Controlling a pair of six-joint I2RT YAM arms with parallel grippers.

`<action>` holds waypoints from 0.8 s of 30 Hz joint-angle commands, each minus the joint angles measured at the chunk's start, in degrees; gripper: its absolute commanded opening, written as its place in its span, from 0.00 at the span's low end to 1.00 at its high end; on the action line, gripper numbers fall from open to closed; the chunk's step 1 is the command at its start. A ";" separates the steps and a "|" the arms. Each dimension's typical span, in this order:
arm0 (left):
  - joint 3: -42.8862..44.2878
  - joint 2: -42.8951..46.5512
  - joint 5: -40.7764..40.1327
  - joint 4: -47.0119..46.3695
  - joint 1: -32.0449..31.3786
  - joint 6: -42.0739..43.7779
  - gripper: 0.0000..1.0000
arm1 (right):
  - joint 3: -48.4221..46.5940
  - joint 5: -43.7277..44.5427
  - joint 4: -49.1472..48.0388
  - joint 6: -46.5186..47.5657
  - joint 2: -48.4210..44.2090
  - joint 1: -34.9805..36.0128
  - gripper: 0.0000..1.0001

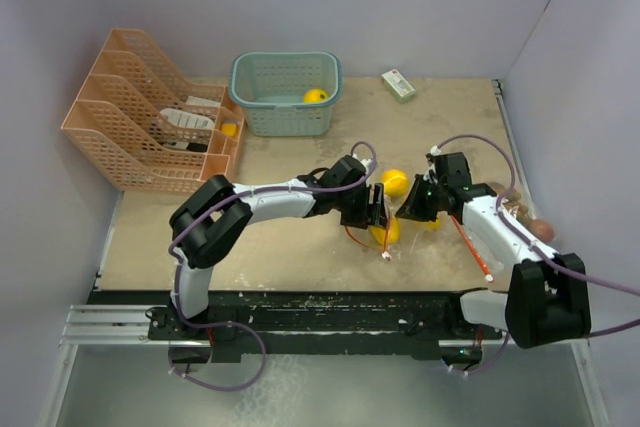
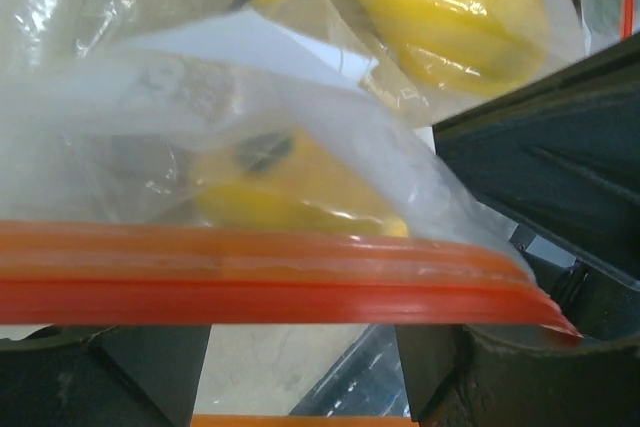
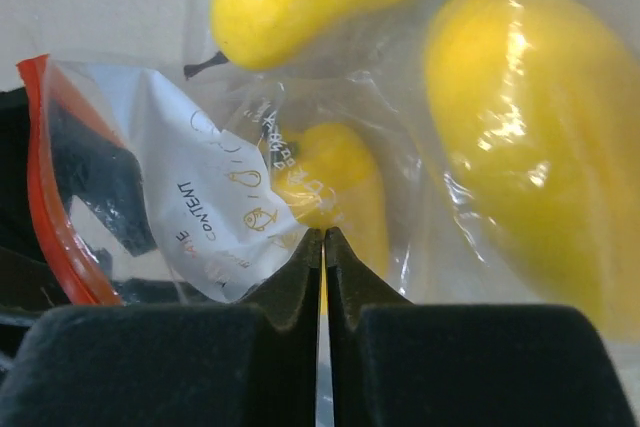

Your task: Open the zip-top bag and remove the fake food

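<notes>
**Top external view.** Both arms reached to the middle of the table [image 1: 300, 257]. The left gripper [image 1: 380, 215] and right gripper [image 1: 408, 209] faced each other closely over the clear zip-top bag [image 1: 384, 245]. The fake food [image 1: 393, 182], glossy yellow pieces, lay clustered around and beneath the two grippers. A further yellow piece [image 1: 316, 96] sat inside the teal basket [image 1: 285, 117] at the back, beside an orange file rack [image 1: 140, 137]. A white-green box [image 1: 399, 84] lay near the back wall, well apart.

**Left wrist view.** The left gripper [image 2: 300, 372] stood with its fingers [image 2: 140, 372] spread wide. The bag's orange zip strip [image 2: 250, 282] ran across just ahead of them and was not clamped. Three yellow pieces showed through the film beyond the strip: one [image 2: 290, 192] close behind it and two further off.

**Right wrist view.** The right gripper [image 3: 322, 237] had its jaws pressed together, pinching the bag's film at the tips, just beside a white label [image 3: 215, 207] printed "CONTENT". The zip strip [image 3: 55, 197] curved along the left. Three yellow pieces remained inside the bag, the nearest [image 3: 340, 177] directly behind the fingertips.
</notes>
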State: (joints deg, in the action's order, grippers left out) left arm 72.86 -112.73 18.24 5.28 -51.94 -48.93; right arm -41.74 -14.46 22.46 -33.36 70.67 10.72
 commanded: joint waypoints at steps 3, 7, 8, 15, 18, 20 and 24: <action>1.14 -0.59 0.46 -2.24 -0.47 -0.27 0.72 | 2.40 -7.19 -7.32 1.62 8.88 -0.29 0.00; 1.05 -0.74 0.75 -2.55 -0.47 -0.47 0.81 | 3.18 -10.19 -10.58 1.46 12.54 -0.32 0.00; 0.99 -0.62 0.62 -2.47 -0.51 -0.47 0.82 | 3.38 -10.73 -10.93 1.34 12.82 -0.27 0.00; 1.07 -1.78 1.68 -4.76 -0.52 -2.13 0.70 | 4.07 -13.48 -12.97 1.14 12.75 -0.29 0.00; 2.83 -3.27 1.75 -4.19 -0.47 -2.62 0.48 | 4.16 -13.20 -12.73 0.78 11.22 -0.35 0.00; 4.15 -3.79 1.56 -3.04 -0.46 -2.26 0.39 | 3.70 -12.45 -11.90 0.91 9.39 -0.35 0.00; 5.10 -3.99 1.19 -1.84 -0.52 -1.94 0.45 | 0.79 -6.67 -7.14 2.14 5.56 -0.34 0.00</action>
State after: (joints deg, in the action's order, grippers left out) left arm 74.61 -115.77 21.37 6.61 -52.71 -51.70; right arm -40.40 -25.91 4.58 -33.30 78.85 9.10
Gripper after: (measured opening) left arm 0.408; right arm 0.004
